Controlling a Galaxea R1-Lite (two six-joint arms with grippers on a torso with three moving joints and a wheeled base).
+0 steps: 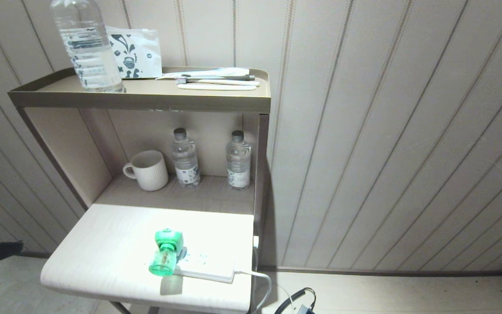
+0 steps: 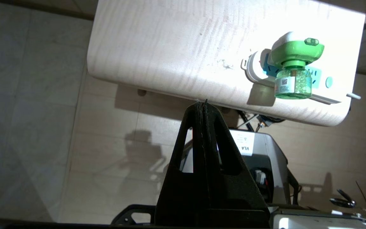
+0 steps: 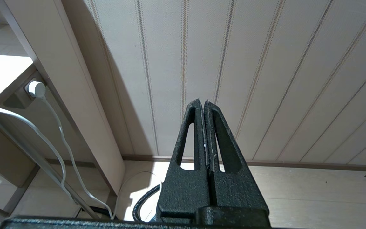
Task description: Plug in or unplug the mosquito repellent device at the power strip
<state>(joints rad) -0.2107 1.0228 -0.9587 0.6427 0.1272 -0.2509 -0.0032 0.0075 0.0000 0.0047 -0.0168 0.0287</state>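
Both hands: matte black textured tapered fingers w/ triangular cutouts; grey base, white label.

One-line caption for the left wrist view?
Shut left gripper below shelf edge; mosquito repellent device plugged into power strip.

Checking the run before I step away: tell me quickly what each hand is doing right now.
Left hand: closed, holding nothing, clear of the mosquito repellent device in the power strip.
Right hand: closed, holding nothing, facing the wall.
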